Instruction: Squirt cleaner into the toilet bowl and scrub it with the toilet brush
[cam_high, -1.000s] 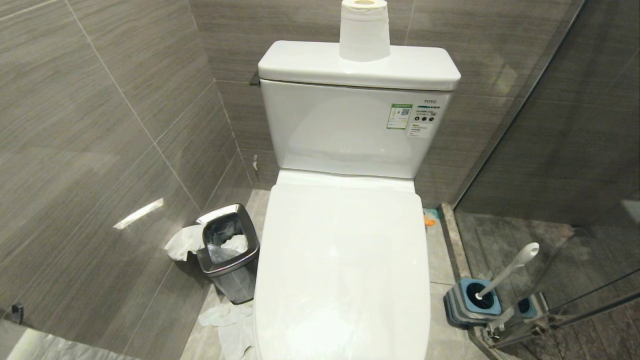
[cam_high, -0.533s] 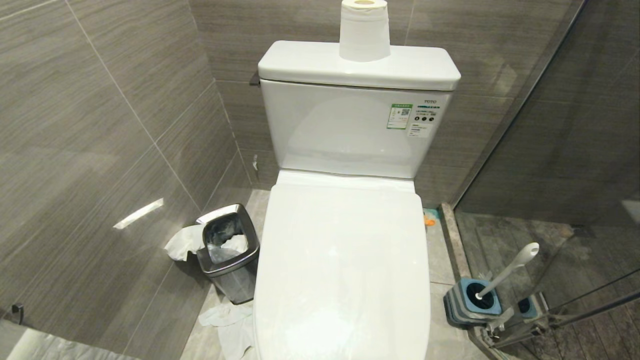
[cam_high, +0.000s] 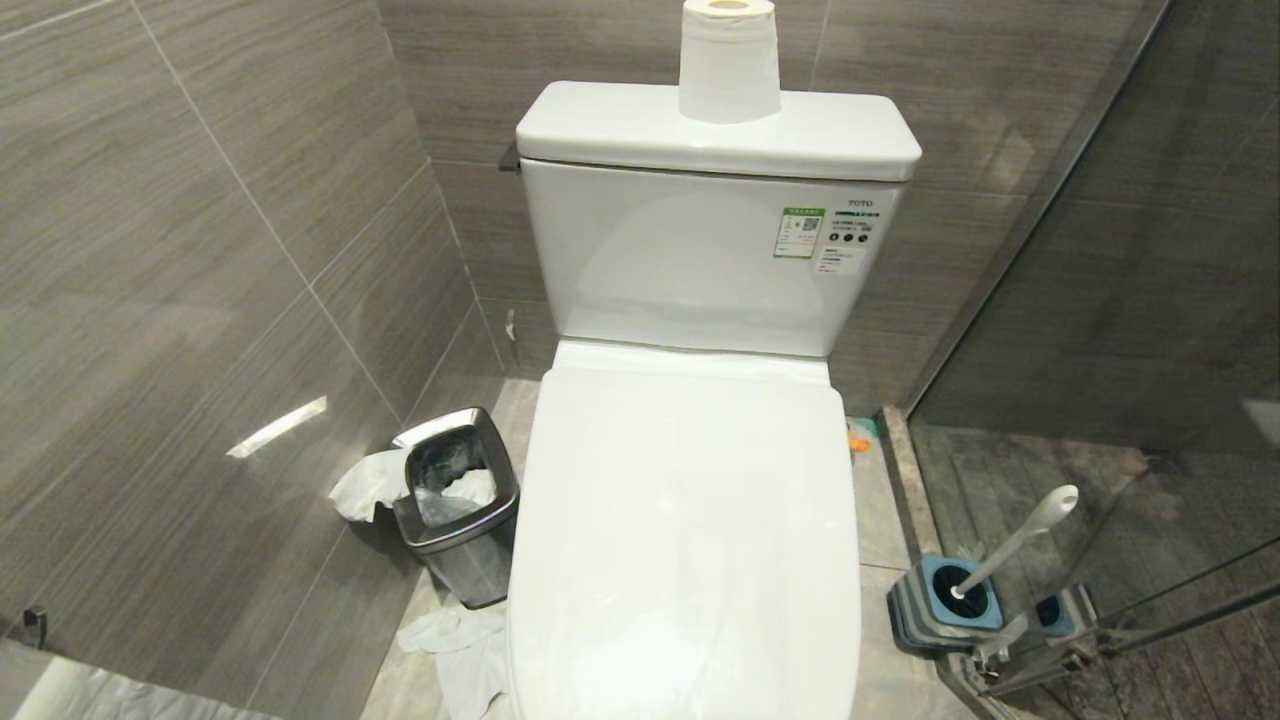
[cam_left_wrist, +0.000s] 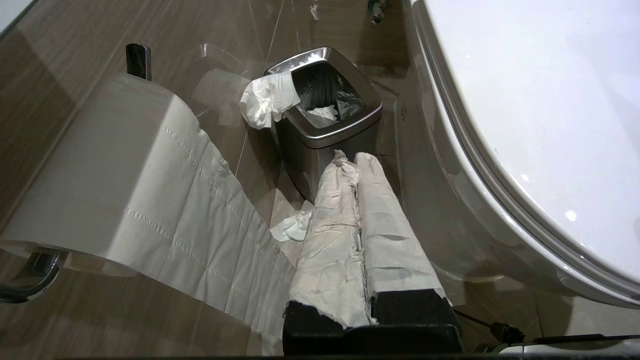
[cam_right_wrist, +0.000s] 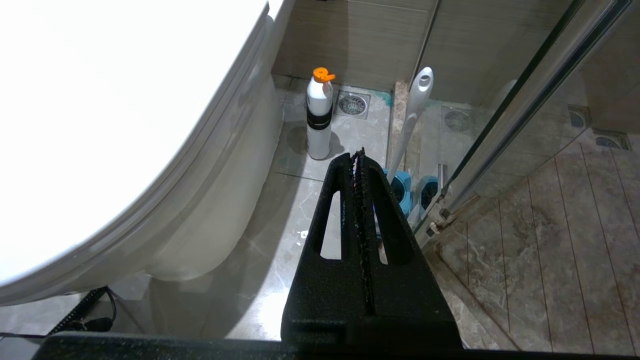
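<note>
Both grippers are parked low beside the toilet, left gripper (cam_left_wrist: 356, 165) and right gripper (cam_right_wrist: 361, 160) pressed closed on nothing. The lid (cam_high: 690, 520) is down, so the bowl is hidden. Farther right, the brush (cam_high: 1015, 540) is stood in its holder (cam_high: 940, 605); a bottle (cam_right_wrist: 319, 117), presumably cleaner, is set beyond.

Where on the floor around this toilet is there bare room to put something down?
The floor between the toilet and the toilet brush in its blue holder is bare, up to the white bottle near the wall. The other side is crowded: the steel bin stands close by the toilet, with crumpled tissue on the floor.
</note>
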